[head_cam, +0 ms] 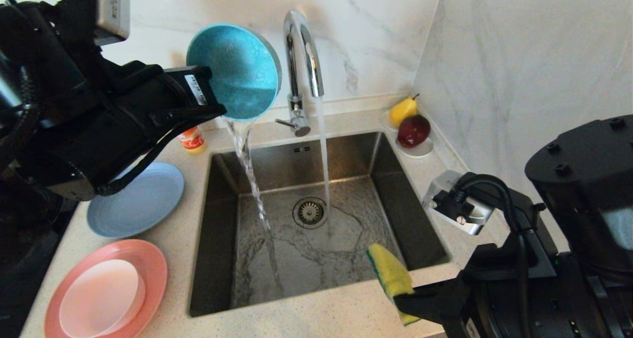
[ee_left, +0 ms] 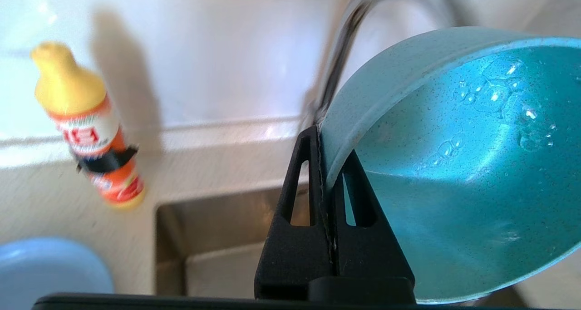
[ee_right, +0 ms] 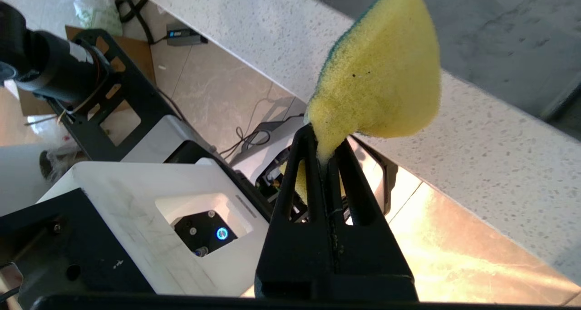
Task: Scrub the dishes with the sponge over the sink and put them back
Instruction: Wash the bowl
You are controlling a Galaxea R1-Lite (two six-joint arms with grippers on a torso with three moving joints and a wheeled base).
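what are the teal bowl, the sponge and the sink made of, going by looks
Teal bowl: likely plastic or melamine, matte and finely speckled, thin rim. Sponge: soft yellow foam, porous, pinched thin where it is gripped, with a dark green scouring layer. Sink: brushed stainless steel, grey with a dull sheen.

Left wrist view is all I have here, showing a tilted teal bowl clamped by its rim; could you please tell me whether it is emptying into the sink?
Observer: Yes, water pours from the tilted teal bowl into the square stainless-steel sink.
Operator: Thank you. Is the tap running too?
Observer: It is; a stream falls from the chrome gooseneck tap beside the drain strainer.
Operator: And where is the sponge?
Observer: The right end effector pinches the yellow sponge with a green scouring side at the sink's near right corner.
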